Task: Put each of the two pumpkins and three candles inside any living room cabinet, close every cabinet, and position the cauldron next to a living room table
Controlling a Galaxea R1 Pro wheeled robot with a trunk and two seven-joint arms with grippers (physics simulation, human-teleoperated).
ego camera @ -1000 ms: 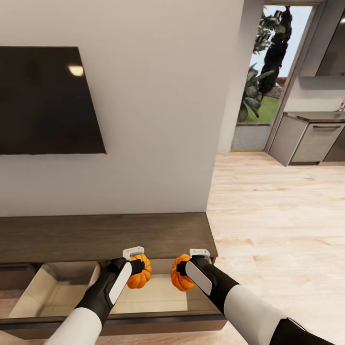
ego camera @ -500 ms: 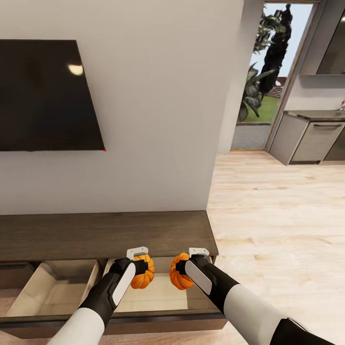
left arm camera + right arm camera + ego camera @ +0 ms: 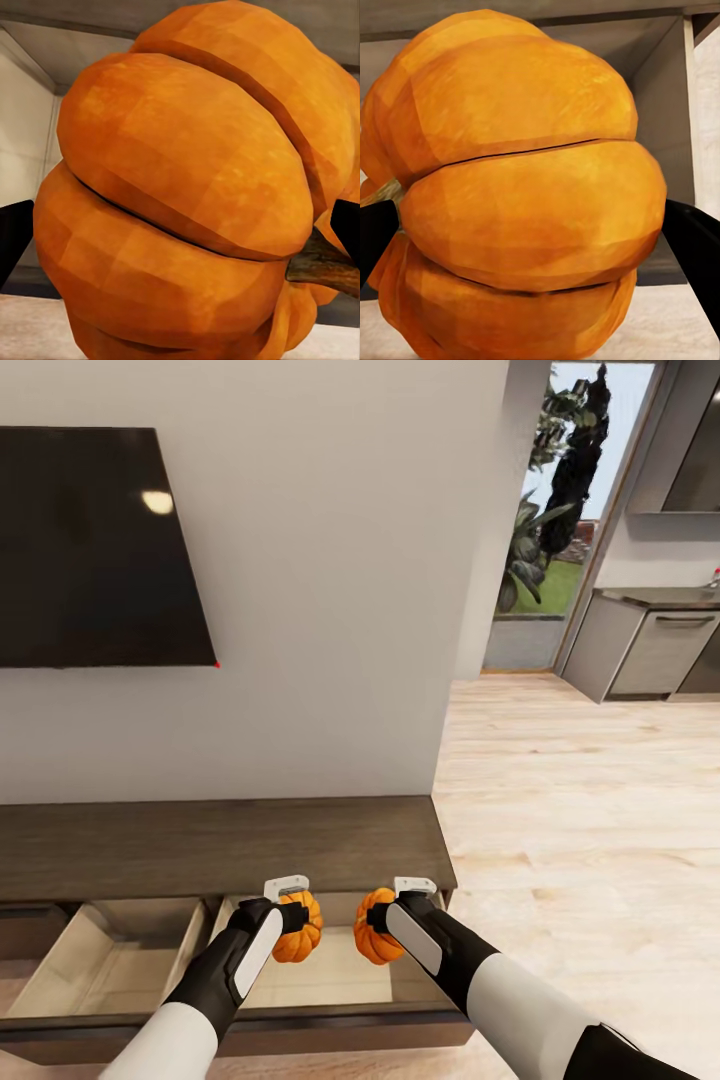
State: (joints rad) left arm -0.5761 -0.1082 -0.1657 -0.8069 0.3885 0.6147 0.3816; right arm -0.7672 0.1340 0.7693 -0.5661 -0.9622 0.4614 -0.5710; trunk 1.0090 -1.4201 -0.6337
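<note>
Each of my grippers holds one bright-orange ribbed pumpkin. The left gripper (image 3: 292, 928) is shut on the left pumpkin (image 3: 299, 927), whose brown stem shows in the left wrist view (image 3: 187, 202). The right gripper (image 3: 378, 926) is shut on the other pumpkin (image 3: 372, 928), which looms close in the right wrist view (image 3: 521, 195). Both hang just above the open right drawer (image 3: 330, 975) of the long dark-brown cabinet (image 3: 220, 845). That drawer's pale beige inside looks bare under them. Candles, cauldron and table are out of view.
A second drawer (image 3: 95, 965) stands open to the left. A black TV (image 3: 95, 545) hangs on the white wall above the cabinet. Light wood floor (image 3: 580, 830) stretches right toward grey kitchen units (image 3: 650, 645) and a glass door.
The view has drifted slightly, so TV and cabinet sit a little higher and further left in the picture. Both grippers keep their pumpkins over the right drawer, barely shifted.
</note>
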